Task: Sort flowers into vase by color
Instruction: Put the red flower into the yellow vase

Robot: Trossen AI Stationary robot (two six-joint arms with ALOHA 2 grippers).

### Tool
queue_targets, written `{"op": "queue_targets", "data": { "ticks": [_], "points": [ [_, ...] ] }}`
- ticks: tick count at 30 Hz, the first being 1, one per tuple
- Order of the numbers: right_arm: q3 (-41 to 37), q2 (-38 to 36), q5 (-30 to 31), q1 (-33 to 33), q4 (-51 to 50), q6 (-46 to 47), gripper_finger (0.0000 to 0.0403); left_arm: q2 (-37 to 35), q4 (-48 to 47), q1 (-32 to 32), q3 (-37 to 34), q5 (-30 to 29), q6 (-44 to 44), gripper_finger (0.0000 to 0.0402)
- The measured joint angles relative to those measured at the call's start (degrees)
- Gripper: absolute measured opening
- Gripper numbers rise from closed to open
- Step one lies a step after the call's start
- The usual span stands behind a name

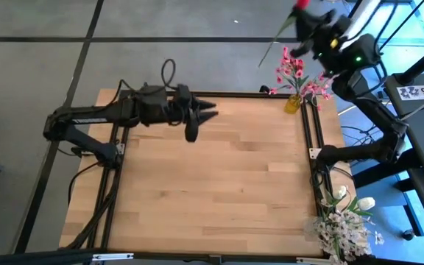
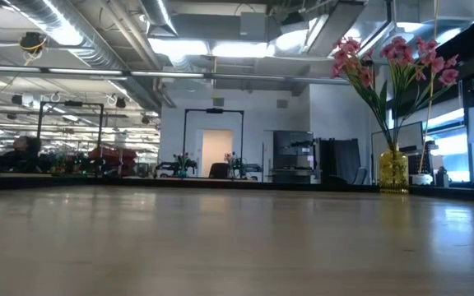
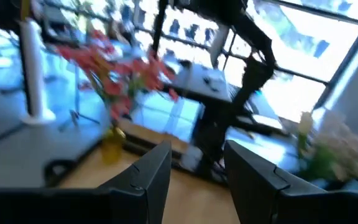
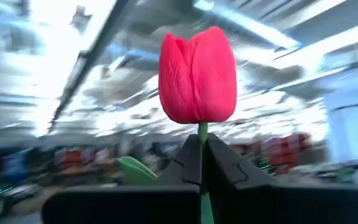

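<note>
My right gripper (image 1: 300, 15) is raised beyond the table's far right corner, shut on a red tulip (image 4: 197, 74) whose green stem (image 1: 274, 44) trails away below it. A yellow vase (image 1: 292, 104) with sprays of pink blossoms (image 2: 393, 57) stands on the table's far right corner. White flowers (image 1: 344, 221) are bunched at the near right corner. My left gripper (image 1: 201, 118) hovers over the table's far left part, pointing toward the right edge, open with nothing between its fingers (image 3: 148, 180). My right gripper pinches the tulip's stem (image 4: 202, 134) between its two fingers, just below the red head. The head stands upright past the fingertips, lifted clear of the table. A green leaf (image 4: 135, 171) shows beside the fingers.
The wooden table top (image 1: 219, 184) lies bare between the arms. Black frame rails (image 1: 311, 140) run along the table's left and right sides. Desks and equipment stand beyond the right edge (image 1: 418, 88).
</note>
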Motion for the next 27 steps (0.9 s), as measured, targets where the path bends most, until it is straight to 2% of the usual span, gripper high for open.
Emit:
{"op": "queue_targets", "data": {
  "ticks": [7,12,21,27],
  "points": [
    [-0.1,0.1,4.4,-12.0,1.4,0.0,0.0002,0.0,1.6,8.2,0.0,-0.5,1.4,0.0144],
    [-0.1,0.1,11.1,-16.7,3.9,-0.2,0.0002,0.0,1.5,11.0,0.0,-0.5,3.2,0.0144],
    [-0.1,0.1,19.7,-19.3,-5.2,-8.5,0.0002,0.0,0.6,13.9,0.0,-0.5,4.6,0.0144],
    [-0.1,-0.6,25.1,-19.2,-17.0,-9.9,0.0002,0.0,0.7,13.8,0.0,-0.5,5.1,0.0144]
  ]
}}
